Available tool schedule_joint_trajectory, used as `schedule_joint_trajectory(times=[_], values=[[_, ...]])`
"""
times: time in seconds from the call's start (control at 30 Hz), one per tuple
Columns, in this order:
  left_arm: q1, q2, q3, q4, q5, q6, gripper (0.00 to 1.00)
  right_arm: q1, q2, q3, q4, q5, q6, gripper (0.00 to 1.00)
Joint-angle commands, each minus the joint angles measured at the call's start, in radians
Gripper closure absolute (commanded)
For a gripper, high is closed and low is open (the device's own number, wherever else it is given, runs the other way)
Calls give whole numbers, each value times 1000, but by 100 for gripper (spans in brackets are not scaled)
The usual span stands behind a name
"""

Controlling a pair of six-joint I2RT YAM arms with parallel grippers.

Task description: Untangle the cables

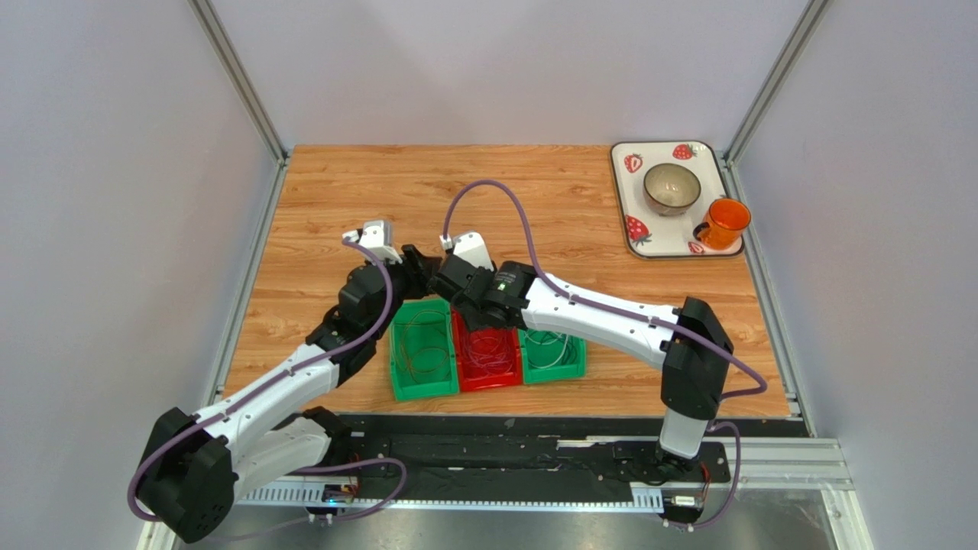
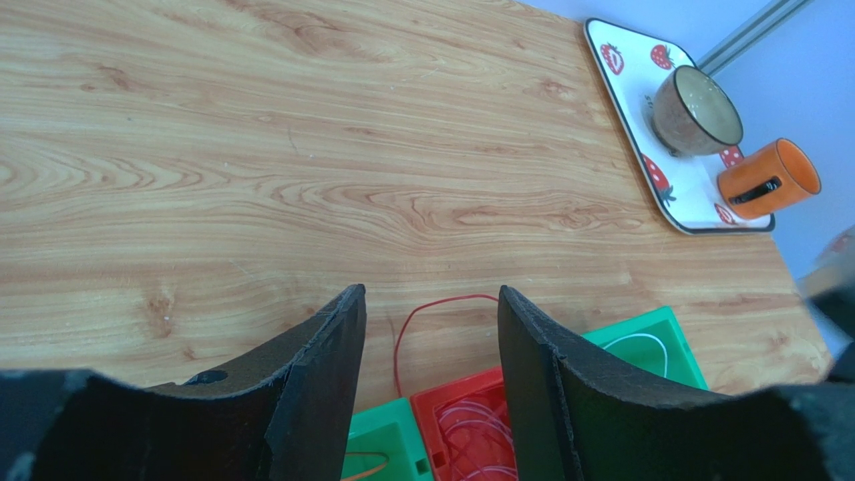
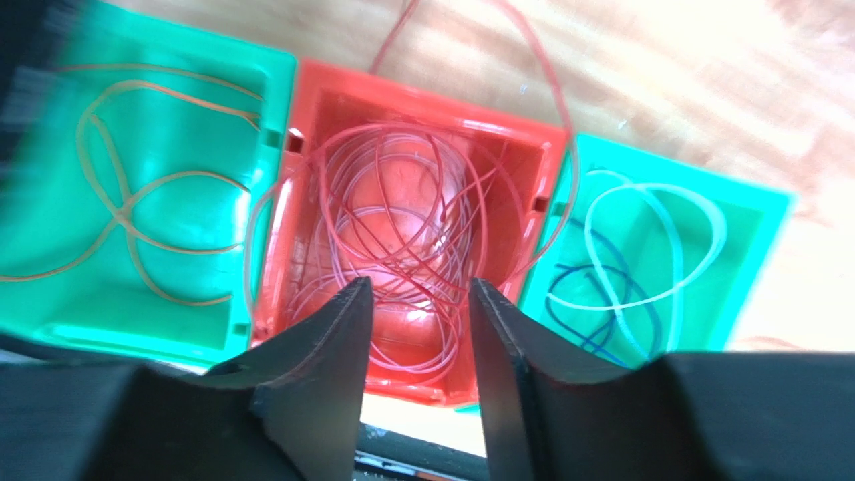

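Observation:
Three small bins sit side by side near the table's front edge. The red bin (image 3: 522, 150) in the middle holds a tangle of red cables (image 3: 401, 215). An orange-brown cable (image 3: 130, 200) lies in the left green bin (image 3: 60, 291). White and dark blue cables (image 3: 642, 251) lie in the right green bin (image 3: 743, 261). One red loop (image 2: 432, 321) spills over the red bin's far rim onto the wood. My right gripper (image 3: 416, 291) hangs open over the red bin, nothing between its fingers. My left gripper (image 2: 430, 296) is open above the table just beyond the bins, framing that loop.
A strawberry-print tray (image 1: 626, 195) at the far right corner carries a brown bowl (image 1: 672, 187) and an orange cup (image 1: 723, 224). Grey walls and metal posts enclose the table. The two arms meet over the bins.

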Motion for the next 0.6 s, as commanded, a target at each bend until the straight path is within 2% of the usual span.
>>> schedule_joint_trajectory(times=[0.0,0.17,0.27,0.4,0.57], values=[[8,0,17,6,2,-7,40,-5,-56,130,-64,76,-62,52],[10,2,17,5,5,-7,40,-67,-54,192,-50,82,-139,48],[8,0,15,5,6,-7,40,-153,-26,209,-9,44,-237,48],[11,2,17,8,9,-7,40,-264,30,215,31,-115,-362,50],[14,4,11,6,17,-17,40,-336,96,202,117,-231,-510,49]])
